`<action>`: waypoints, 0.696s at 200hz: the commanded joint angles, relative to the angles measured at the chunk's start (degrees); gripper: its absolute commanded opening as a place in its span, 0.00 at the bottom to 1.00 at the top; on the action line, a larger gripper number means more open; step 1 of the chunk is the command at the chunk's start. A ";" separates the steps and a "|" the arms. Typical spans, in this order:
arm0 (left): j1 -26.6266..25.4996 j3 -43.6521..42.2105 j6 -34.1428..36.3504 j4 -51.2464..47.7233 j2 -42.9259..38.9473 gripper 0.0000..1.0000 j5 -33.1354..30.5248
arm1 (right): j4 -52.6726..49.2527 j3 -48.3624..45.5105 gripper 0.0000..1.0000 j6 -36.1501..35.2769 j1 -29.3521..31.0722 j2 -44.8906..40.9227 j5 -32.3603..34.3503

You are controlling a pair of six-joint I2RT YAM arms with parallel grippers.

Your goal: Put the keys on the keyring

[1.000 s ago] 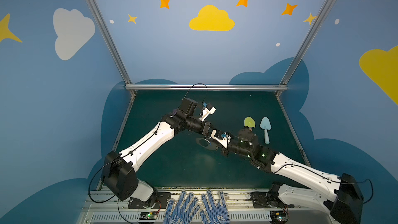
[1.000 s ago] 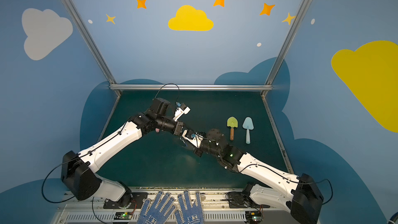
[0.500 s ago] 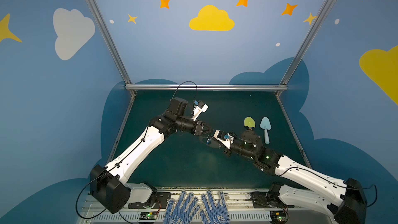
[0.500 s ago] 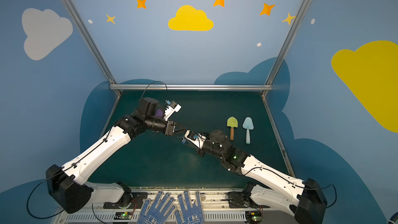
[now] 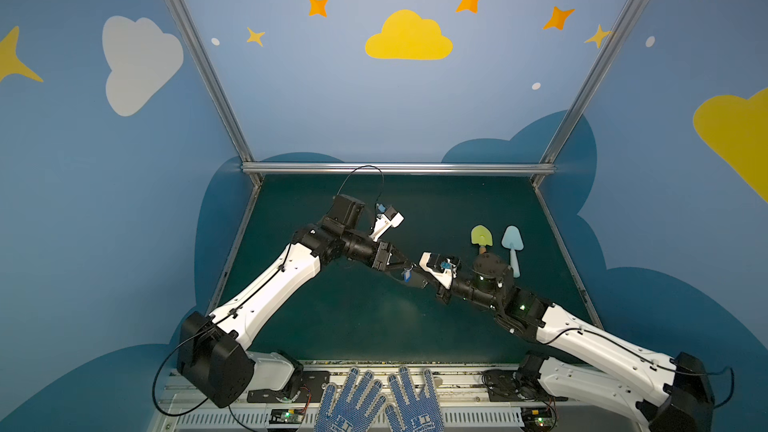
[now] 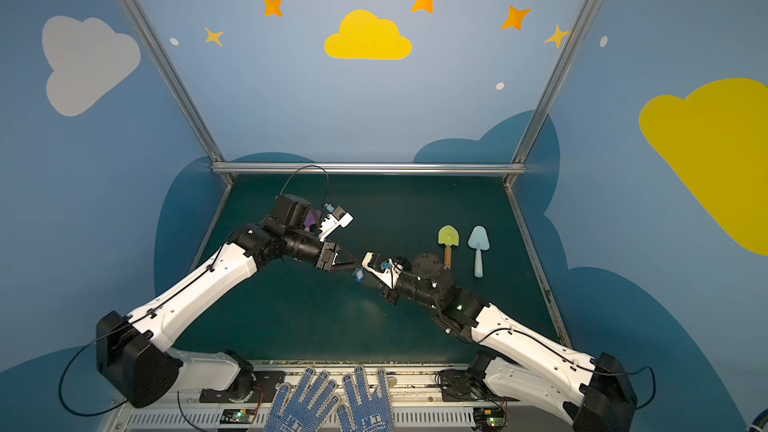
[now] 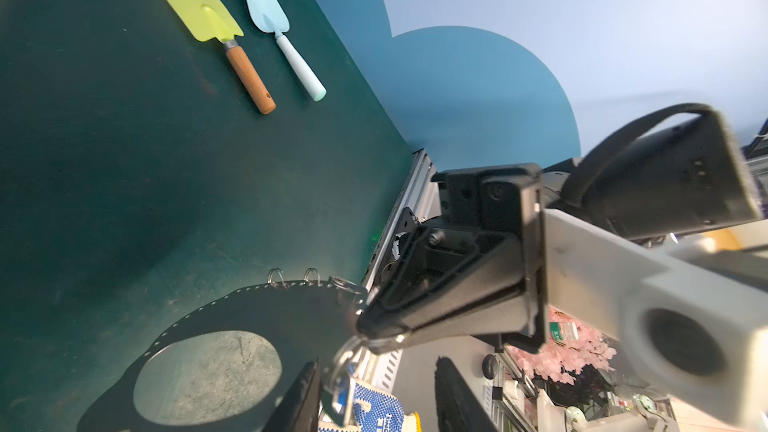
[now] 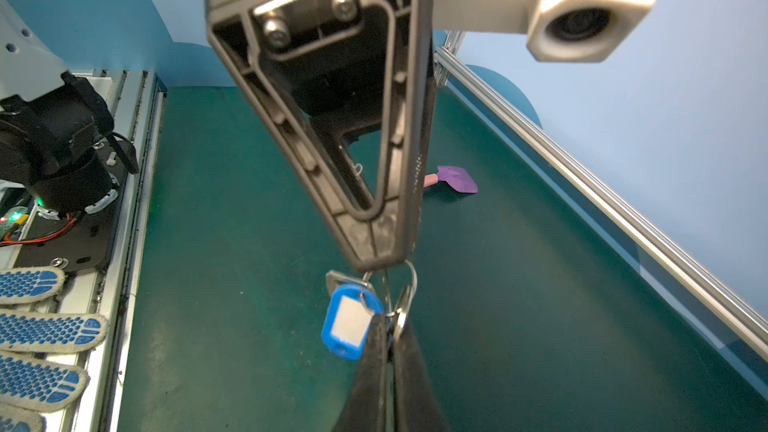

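1. Front rail (image 5: 457,378), nearest edge: blue-dotted gloves (image 5: 353,401) lie across it, fingers toward the table, with an arm base at each side.

2. Green mat (image 5: 353,326): an open stretch runs from the front rail to mid-table, crossed only by the two arms overhead.

3. Mid-table, held above the mat: right gripper (image 7: 368,326), fingers pinched tight on the rim of the keyring (image 7: 266,309), a dark oval band with a holed edge and small wire rings.

4. Same spot: keys (image 8: 351,324), a blue tag and a silver key, hang at a wire ring just beside that pinch. Whether they are threaded onto the band cannot be told.

5. Left gripper (image 8: 376,255): fingers partly spread, tips at the rings, contact unclear.

6. Right side, near the side rail: green shovel (image 5: 481,236) and pale-blue shovel (image 5: 511,238), side by side.

7. Beyond the left arm: purple shovel (image 8: 455,178).

8. Back rail (image 5: 395,168), farthest edge: open mat lies before it.
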 commanded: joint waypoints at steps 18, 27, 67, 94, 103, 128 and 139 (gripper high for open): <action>-0.02 0.09 1.01 0.34 1.05 0.29 3.25 | 3.40 -0.21 0.00 1.98 -0.79 -0.95 -1.40; 0.00 0.11 1.10 0.40 1.40 0.28 3.60 | 3.60 -0.25 0.00 2.00 -0.81 -0.95 -1.56; -0.17 1.32 2.19 -1.24 2.47 0.32 0.92 | 3.74 -0.01 0.00 2.18 -1.07 -0.91 -2.18; -0.19 2.06 2.50 -1.74 2.25 0.33 -3.53 | 3.87 -0.02 0.00 2.36 -1.16 -1.06 -2.98; -0.10 1.60 2.16 -0.58 1.28 0.35 -4.22 | 3.79 0.01 0.00 2.43 -1.19 -0.99 -3.15; -0.04 0.58 1.31 1.56 -1.30 0.41 -7.62 | 4.04 -0.25 0.00 2.54 -1.26 -1.26 -3.72; 0.09 -0.04 0.66 2.52 -1.85 0.42 -8.43 | 4.09 -0.23 0.00 2.71 -1.33 -1.39 -4.11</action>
